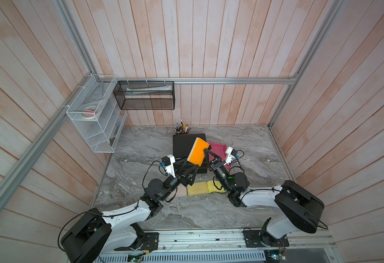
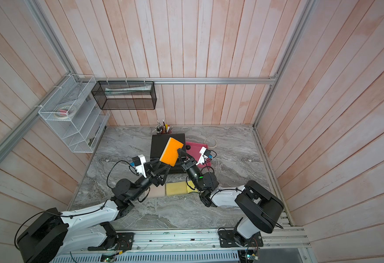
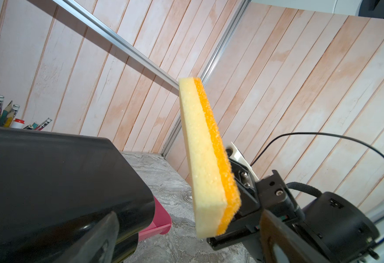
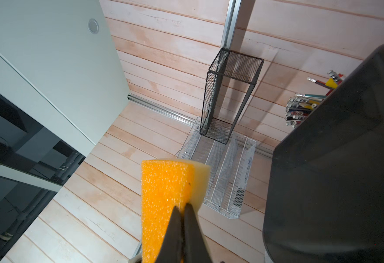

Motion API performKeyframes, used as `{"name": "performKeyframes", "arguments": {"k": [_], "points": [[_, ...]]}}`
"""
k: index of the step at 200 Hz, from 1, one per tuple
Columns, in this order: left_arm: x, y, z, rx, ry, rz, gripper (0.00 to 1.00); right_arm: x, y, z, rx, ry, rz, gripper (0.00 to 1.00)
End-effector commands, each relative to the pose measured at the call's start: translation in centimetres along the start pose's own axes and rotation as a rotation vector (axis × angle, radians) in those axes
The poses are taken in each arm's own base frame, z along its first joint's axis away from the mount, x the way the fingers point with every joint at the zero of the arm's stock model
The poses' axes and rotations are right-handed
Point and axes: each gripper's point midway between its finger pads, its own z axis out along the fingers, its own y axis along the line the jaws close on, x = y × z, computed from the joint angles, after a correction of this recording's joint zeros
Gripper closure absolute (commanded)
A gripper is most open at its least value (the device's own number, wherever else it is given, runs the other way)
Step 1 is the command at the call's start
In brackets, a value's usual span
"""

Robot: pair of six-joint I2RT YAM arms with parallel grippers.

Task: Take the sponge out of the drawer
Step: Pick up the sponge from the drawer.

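While held aloft, sponge (image 1: pixel 198 151) orange-up, length tilted

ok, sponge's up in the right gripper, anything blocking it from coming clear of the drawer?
Nothing visible. The right gripper holds the sponge in the air above the black drawer unit, clear of the open pink drawer. The open left gripper sits near its lower edge, apart from it.

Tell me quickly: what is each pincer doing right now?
Left pincer: open, holding nothing.
Right pincer: closed on the orange sponge, held in the air.
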Motion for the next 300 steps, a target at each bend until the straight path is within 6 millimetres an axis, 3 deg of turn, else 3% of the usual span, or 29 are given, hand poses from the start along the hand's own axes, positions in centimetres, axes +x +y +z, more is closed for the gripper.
{"name": "performKeyframes", "arguments": {"k": [1,60,95,244,279,285,291,300], "points": [[-1.1,-1.0,0.5,0.039,-0.038,-0.007,0.02,0.2,2.6,0.6,-0.116,0.011,0.056,1.0],[-2.2,-0.9,-0.2,0.055,-0.136,0.004,0.05,1.8,2.7,1.5,-0.157,0.062,0.135,1.0],[-2.5,-0.7,-0.1,0.038,-0.147,0.015,0.09,1.7,2.9,1.3,-0.161,0.057,0.13,1.0],[-2.6,-0.5,-0.7,0.051,-0.177,-0.003,0.58,3.1,3.0,2.1,-0.159,0.09,0.117,1.0],[-3.1,-0.4,-1.1,0.052,-0.199,0.002,0.62,3.6,2.7,2.4,-0.129,0.097,0.089,1.0],[-3.1,-0.3,-1.2,0.049,-0.2,0.002,0.73,3.6,2.6,2.4,-0.125,0.1,0.089,1.0],[-3.3,-0.1,-1.3,0.038,-0.208,-0.004,1.0,3.7,2.5,2.5,-0.122,0.102,0.089,1.0],[-3.4,0.1,-1.4,0.029,-0.219,-0.008,1.0,3.9,2.2,2.5,-0.117,0.107,0.091,1.0]]}}
